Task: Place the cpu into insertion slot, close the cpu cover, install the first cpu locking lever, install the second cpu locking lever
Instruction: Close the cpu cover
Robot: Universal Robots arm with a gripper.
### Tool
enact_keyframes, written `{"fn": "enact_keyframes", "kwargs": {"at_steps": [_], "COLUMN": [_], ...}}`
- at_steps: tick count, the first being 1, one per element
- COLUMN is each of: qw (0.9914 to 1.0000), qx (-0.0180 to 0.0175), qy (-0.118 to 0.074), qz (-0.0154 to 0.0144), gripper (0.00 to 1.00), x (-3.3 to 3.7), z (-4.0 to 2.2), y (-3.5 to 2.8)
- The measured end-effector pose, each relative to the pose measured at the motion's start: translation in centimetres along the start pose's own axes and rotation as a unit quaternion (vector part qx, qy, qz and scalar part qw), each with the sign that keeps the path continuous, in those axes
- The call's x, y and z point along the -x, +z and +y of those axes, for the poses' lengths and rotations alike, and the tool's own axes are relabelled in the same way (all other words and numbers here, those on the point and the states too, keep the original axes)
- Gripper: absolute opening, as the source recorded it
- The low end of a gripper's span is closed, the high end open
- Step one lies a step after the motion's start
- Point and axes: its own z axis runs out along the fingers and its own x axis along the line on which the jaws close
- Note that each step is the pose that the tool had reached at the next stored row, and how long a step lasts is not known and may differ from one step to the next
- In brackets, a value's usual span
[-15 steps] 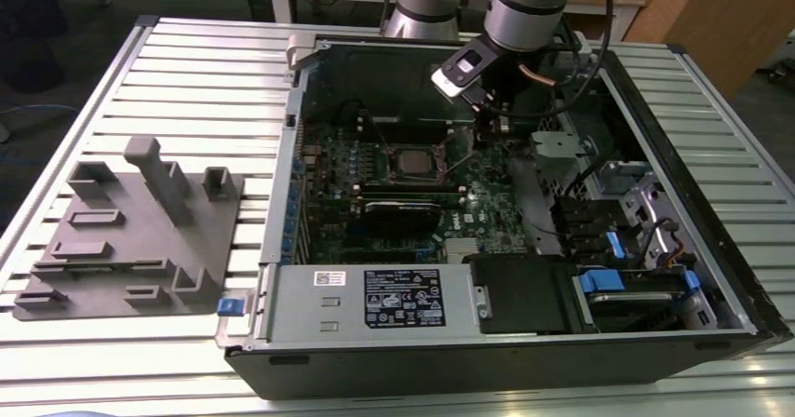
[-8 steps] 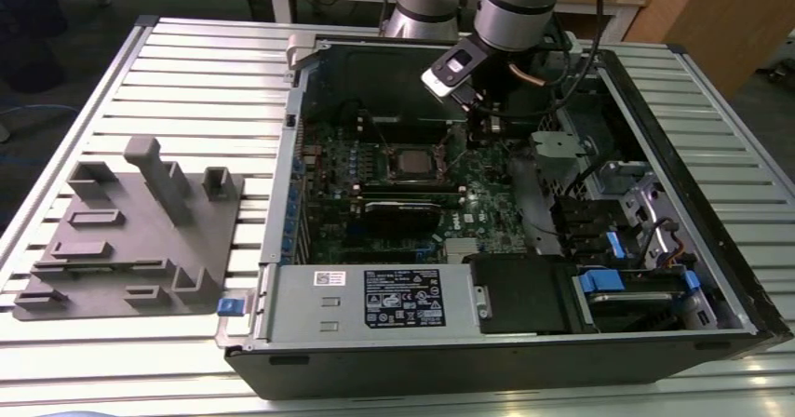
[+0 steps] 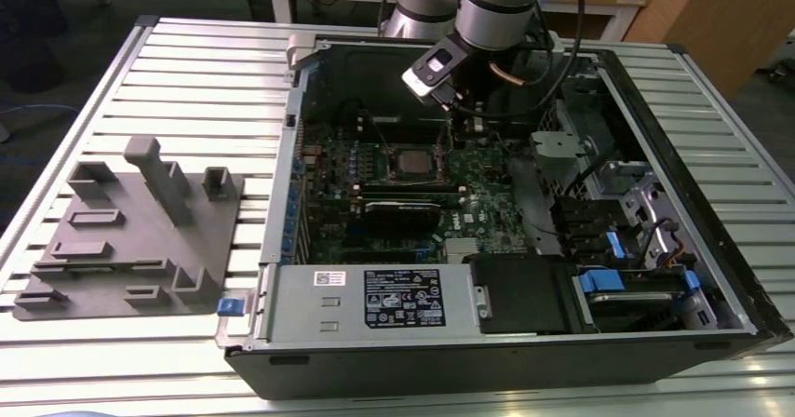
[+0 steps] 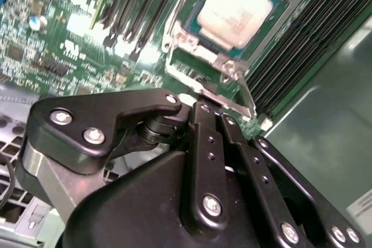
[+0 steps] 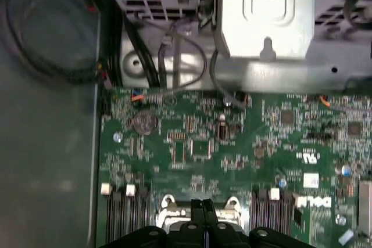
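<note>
Reaching into the open computer case (image 3: 497,366) on the slatted bench (image 3: 199,73), the arm holds its pincer (image 3: 475,127) over the green circuit board (image 5: 244,161), just beside the insertion slot (image 3: 386,164) on the exterior view's right. In both wrist views the pincer's black fingers (image 4: 204,121) are pressed together. Their tips touch or nearly touch the end of a thin metal locking lever (image 4: 239,94) at the slot's edge; I cannot tell whether they pinch it. The cpu (image 4: 235,10) lies flat in the slot, silver face up, with the cpu cover (image 4: 185,43) standing open beside it. A grey moulded fixture (image 3: 125,231) rests on the bench, well apart from the case.
</note>
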Motion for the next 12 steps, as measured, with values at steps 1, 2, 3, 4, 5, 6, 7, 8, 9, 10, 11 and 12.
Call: {"fn": "enact_keyframes", "kwargs": {"at_steps": [1,2,3,4,5,6,7,8,9,10,11,12], "qw": [1.0,1.0,1.0,1.0,1.0,1.0,1.0,1.0,1.0,1.0,1.0,1.0], "qx": [0.0,0.0001,0.0001,0.0002,0.0002,0.0002,0.0002,0.0003,0.0003,0.0003,0.0003,0.0003], "qy": [0.0,0.0,0.0,0.0,0.0,0.0,0.0,0.0,0.0,0.0,0.0,0.0], "qz": [0.0,0.0,0.0,0.0,0.0,0.0,-0.0001,-0.0001,0.0,0.0,-0.0001,-0.0001], "gripper": [0.11,0.11,0.11,0.11,0.11,0.11,0.11,0.11,0.11,0.11,0.11,0.11], "x": [0.0,-0.01,-0.01,-0.02,-0.02,-0.03,-0.04,-0.04,-0.04,-0.04,-0.04,-0.05], "z": [-0.28,-0.56,-0.89,-1.18,-1.45,-1.71,-1.96,-2.2,-2.41,-2.63,-2.83,-2.95], "y": [0.0,0.0,0.0,0.0,0.0,0.0,0.0,0.0,0.01,0.01,0.01,0.01]}}
